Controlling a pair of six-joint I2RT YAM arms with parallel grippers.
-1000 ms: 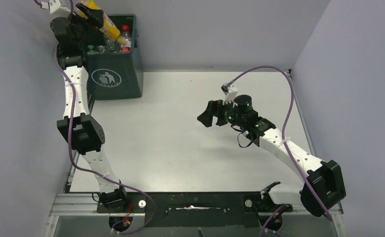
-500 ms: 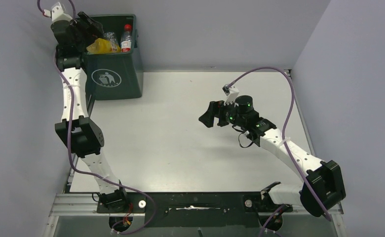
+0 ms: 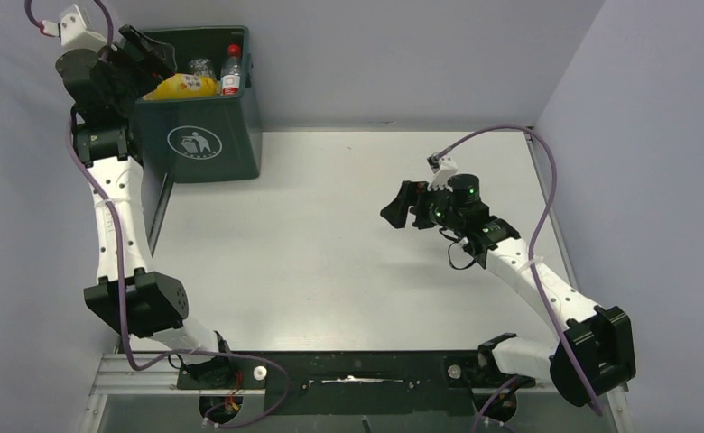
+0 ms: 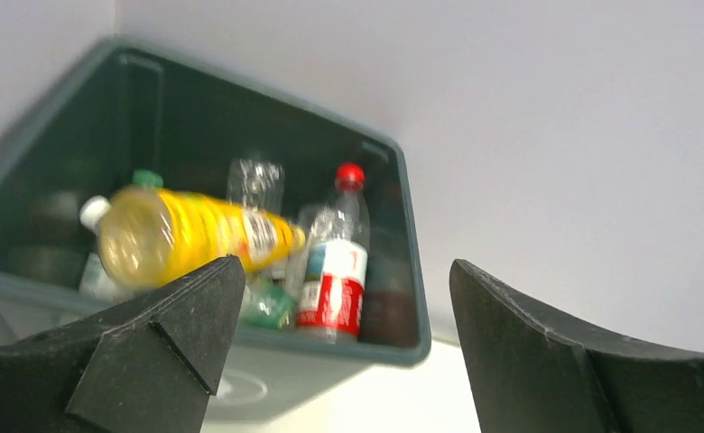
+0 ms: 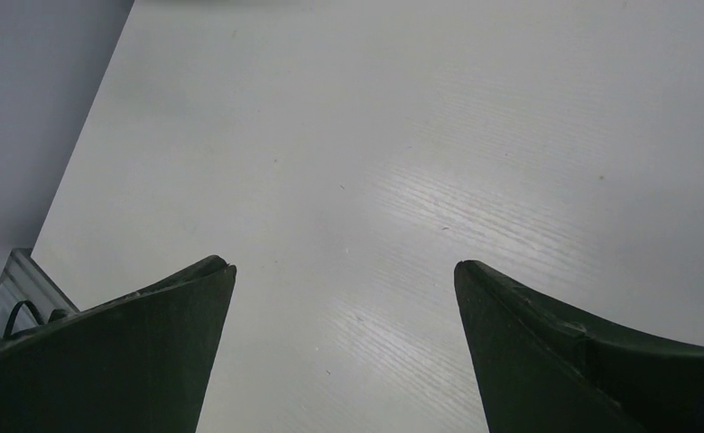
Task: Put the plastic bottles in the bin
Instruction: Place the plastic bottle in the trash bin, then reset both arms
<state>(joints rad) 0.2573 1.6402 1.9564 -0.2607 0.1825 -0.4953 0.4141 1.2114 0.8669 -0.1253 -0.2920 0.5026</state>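
The dark green bin (image 3: 206, 137) stands at the table's far left corner, its white logo facing front. Inside it lie plastic bottles: a yellow one (image 3: 184, 86) on its side on top, a clear one with a red cap and red label (image 3: 231, 70) upright beside it, and other clear ones underneath. The left wrist view shows the same yellow bottle (image 4: 195, 236), the red-label bottle (image 4: 335, 271) and the bin's rim (image 4: 407, 234). My left gripper (image 3: 136, 54) (image 4: 347, 266) hangs open and empty just left of the bin's top. My right gripper (image 3: 402, 206) (image 5: 345, 266) is open over bare table.
Grey walls close in the table at the back, left and right. The left arm's upper link runs along the left wall beside the bin. The black mounting rail (image 3: 357, 370) lies along the near edge.
My left gripper has let go of the yellow bottle, which now lies in the bin, and has drawn back to the left. My right arm has shifted slightly right.
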